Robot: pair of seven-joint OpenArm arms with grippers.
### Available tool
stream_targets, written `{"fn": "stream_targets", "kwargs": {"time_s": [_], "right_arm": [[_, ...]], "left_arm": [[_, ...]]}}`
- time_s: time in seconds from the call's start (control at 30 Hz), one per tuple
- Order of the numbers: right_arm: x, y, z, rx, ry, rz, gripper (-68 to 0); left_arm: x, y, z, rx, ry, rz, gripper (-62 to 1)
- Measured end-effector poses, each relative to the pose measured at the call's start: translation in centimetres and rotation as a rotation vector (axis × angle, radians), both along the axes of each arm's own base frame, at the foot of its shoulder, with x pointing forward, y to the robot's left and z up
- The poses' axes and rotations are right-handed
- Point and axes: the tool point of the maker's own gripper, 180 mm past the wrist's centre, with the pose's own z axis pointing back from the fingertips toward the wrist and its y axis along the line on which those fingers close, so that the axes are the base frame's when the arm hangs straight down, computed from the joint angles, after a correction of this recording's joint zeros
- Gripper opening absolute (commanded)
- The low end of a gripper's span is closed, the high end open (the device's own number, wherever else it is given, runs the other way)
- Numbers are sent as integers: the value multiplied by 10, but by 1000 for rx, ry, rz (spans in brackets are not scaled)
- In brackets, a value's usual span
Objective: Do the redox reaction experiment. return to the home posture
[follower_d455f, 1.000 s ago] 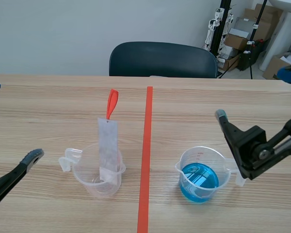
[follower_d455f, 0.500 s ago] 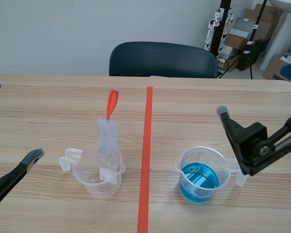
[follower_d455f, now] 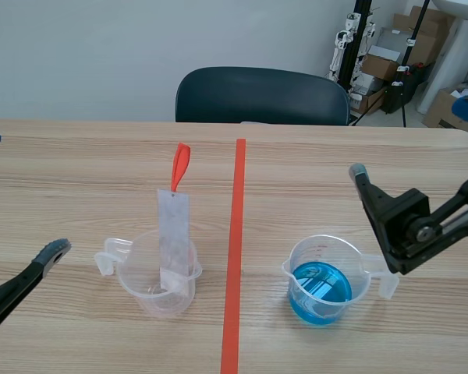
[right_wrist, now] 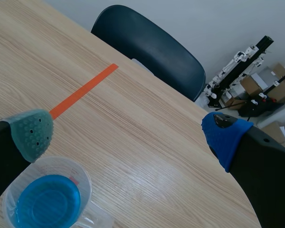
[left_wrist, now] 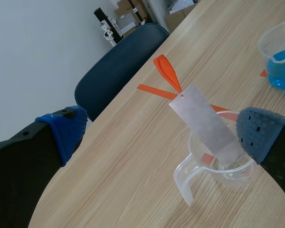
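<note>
The strip [follower_d455f: 174,230] stood in the left cup [follower_d455f: 136,284], the cup of blue liquid [follower_d455f: 300,257] right. The left gripper [left_wrist: 161,130] and right gripper [right_wrist: 129,134] hung open, empty, seemingly near home.

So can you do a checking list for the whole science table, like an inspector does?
Surface: wooden table, with an orange-red tape line down the middle.
Job's things: clear beaker on the left of the line, with a grey strip standing in it. The strip sticks out above the rim and has an orange-red tag on top. The beaker of blue liquid is on the right of the line.
Clutter: nothing seen.
End effectors: left end effector open and holding nothing, near the clear beaker. Right end effector open and holding nothing, beside the blue beaker.
Cables: nothing seen on the table.
Surroundings: dark chair behind the table, boxes and black stands in the corner.
</note>
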Motion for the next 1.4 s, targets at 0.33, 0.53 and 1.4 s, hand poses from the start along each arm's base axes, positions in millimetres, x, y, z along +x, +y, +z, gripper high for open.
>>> {"fn": "stream_targets", "kwargs": {"time_s": [0.33, 0.53, 1.4], "right_arm": [[0, 0, 0, 0, 0, 0, 4], [0, 0, 0, 0, 0, 0, 4], [0, -4, -7, -17, 38, -19, 4]], "left_arm": [[0, 0, 0, 0, 0, 0, 14], [0, 0, 0, 0, 0, 0, 14], [0, -1, 1, -5, -4, -4, 14]]}}
